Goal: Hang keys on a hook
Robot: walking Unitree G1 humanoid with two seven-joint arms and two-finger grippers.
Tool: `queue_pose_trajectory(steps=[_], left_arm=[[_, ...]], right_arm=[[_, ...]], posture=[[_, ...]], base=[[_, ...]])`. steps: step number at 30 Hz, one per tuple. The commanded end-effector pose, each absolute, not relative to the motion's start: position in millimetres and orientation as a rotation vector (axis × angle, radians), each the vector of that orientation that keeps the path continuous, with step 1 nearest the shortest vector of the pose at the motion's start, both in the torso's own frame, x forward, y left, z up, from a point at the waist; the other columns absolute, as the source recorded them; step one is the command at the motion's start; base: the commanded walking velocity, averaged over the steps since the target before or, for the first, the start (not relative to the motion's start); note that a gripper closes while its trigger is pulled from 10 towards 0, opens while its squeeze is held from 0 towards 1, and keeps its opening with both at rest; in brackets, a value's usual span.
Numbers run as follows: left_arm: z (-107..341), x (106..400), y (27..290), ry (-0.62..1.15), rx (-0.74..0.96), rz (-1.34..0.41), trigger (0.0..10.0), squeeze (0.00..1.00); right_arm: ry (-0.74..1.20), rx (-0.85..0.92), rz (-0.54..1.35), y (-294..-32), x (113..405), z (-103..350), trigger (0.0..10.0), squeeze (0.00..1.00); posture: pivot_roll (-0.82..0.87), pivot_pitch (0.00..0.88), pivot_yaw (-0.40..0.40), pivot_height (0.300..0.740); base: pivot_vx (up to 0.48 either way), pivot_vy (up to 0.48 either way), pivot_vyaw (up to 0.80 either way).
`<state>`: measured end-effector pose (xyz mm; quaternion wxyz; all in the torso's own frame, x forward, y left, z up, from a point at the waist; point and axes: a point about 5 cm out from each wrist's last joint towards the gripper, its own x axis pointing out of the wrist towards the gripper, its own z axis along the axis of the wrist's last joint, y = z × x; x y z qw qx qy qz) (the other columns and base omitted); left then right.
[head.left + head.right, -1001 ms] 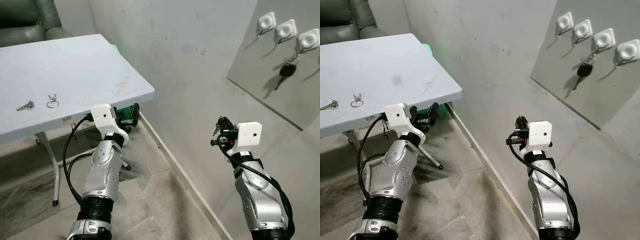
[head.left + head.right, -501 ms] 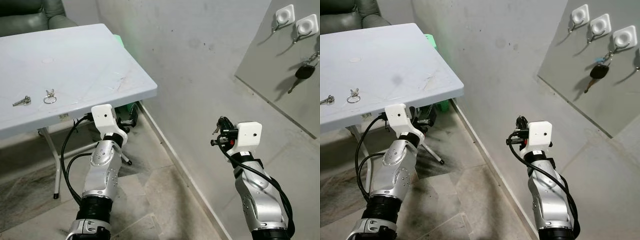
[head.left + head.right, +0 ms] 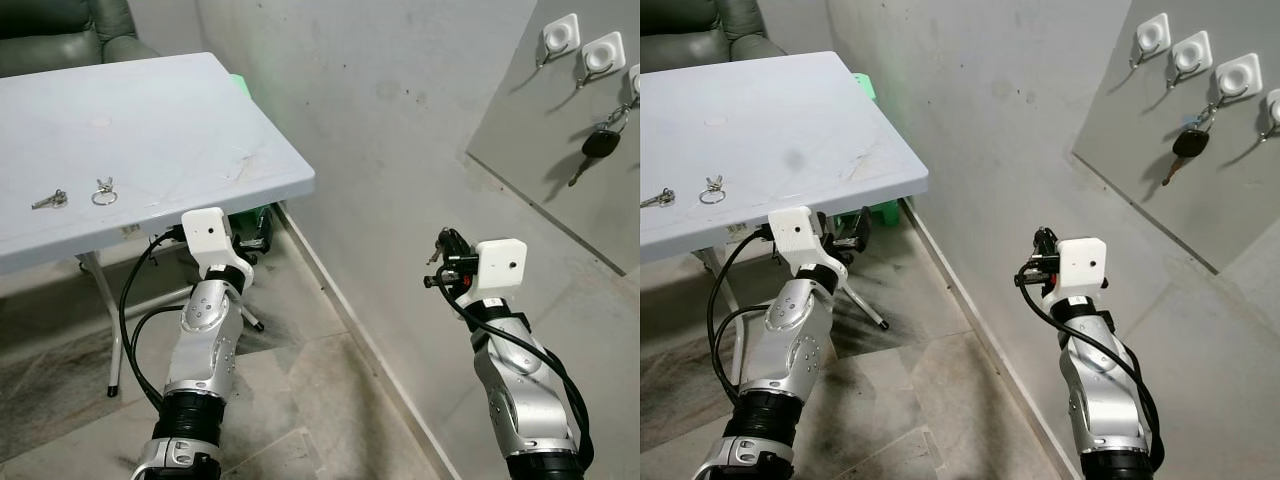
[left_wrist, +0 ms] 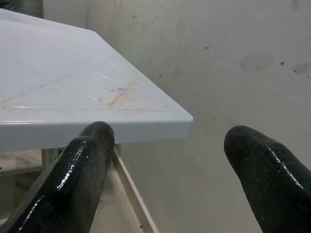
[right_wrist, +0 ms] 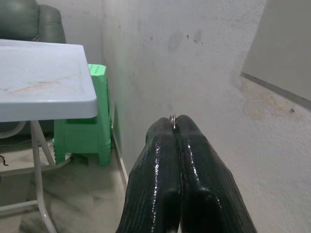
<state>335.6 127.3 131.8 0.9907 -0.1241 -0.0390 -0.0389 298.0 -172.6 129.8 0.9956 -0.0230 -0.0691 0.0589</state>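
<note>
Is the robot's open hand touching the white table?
Apart. In the left eye view the left gripper is in front of the white table edge, and the left wrist view shows its spread fingers with the table's corner beyond them.

Smooth white plastic table (image 3: 200,130); glossy black gripper fingers (image 5: 194,179); rough wall (image 3: 400,120).

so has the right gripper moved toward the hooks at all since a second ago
Cannot tell. The right gripper sits at much the same spot in the head views, while the hooks and table shifted together, so the camera moved.
</note>
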Motion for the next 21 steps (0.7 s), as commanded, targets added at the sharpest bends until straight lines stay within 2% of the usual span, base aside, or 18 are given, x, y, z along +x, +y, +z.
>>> queue_pose_trajectory(steps=[1, 9, 21], left_arm=[[135.9, 337.0, 122.4, -0.097, -0.231, -0.101, 10.0, 0.0], [139.9, 338.8, 123.7, -0.111, -0.235, -0.116, 10.0, 0.0], [143.0, 338.2, 119.8, -0.134, -0.225, -0.173, 10.0, 0.0]], right_arm=[[-0.15, -0.052, 0.098, -177.5, 300.8, 133.0, 10.0, 0.0], [-0.123, -0.04, 0.078, -180.5, 304.5, 130.8, 10.0, 0.0], [-0.125, -0.038, 0.072, -180.4, 306.7, 131.1, 10.0, 0.0]], posture=[[-0.03, 0.0, -0.06, 0.74], [-0.02, 0.0, -0.057, 0.74], [-0.02, 0.0, -0.051, 0.74]], base=[[0.0, 0.0, 0.0], [0.0, 0.0, 0.0], [0.0, 0.0, -0.73]])
